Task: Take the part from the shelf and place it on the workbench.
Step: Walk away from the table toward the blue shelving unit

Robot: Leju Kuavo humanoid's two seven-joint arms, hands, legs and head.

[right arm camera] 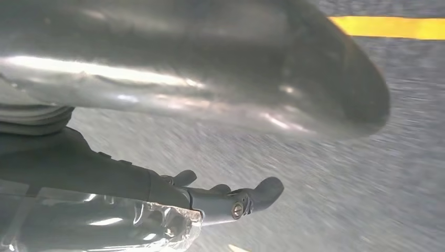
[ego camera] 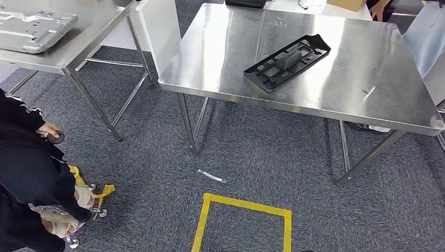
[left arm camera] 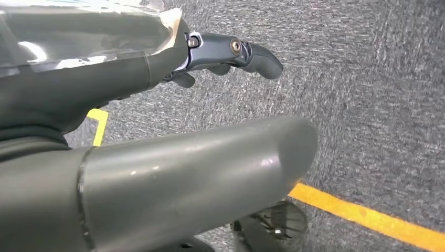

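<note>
A black, flat plastic part (ego camera: 287, 62) with ribs and cut-outs lies at an angle on the steel workbench (ego camera: 220, 58), near its middle. My left hand (left arm camera: 199, 173) hangs over the grey carpet beside a yellow tape line (left arm camera: 367, 215). Its fingers (left arm camera: 246, 55) are stretched out and hold nothing. My right hand (right arm camera: 220, 84) also hangs above the carpet, its fingers (right arm camera: 246, 198) extended and empty. Both hands are far from the part.
A second steel table (ego camera: 89, 31) at the left carries a grey metal plate (ego camera: 31, 29). A person in black (ego camera: 26, 168) sits at the lower left. A yellow tape square (ego camera: 244, 207) marks the floor before the workbench, and a small white scrap (ego camera: 211, 176) lies near it.
</note>
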